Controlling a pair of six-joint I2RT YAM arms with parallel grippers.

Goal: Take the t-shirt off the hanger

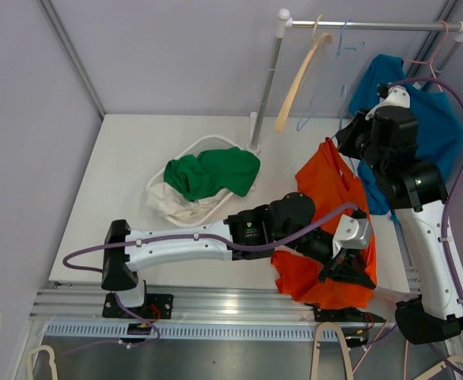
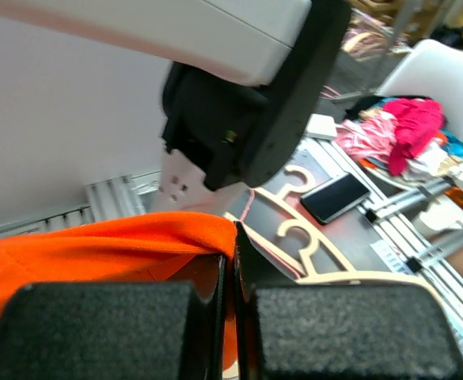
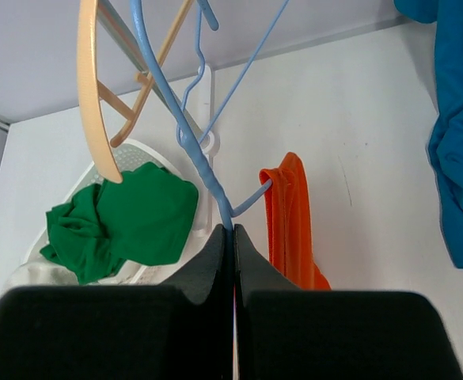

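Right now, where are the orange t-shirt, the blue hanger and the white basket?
orange t-shirt (image 1: 324, 190), top external view, on the upper part of the cloth.
blue hanger (image 3: 209, 176), right wrist view, on its thick stem.
white basket (image 1: 207, 138), top external view, on its far rim.

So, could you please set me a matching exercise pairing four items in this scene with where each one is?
Items:
1. orange t-shirt
2. green garment
3. wooden hanger
4. thick blue hanger

Places:
A. hanging on the rail
B. clamped in the right gripper
C. in the white basket
D. pinched in the left gripper

Pairs: 1-D, 2-C, 3-A, 4-B.
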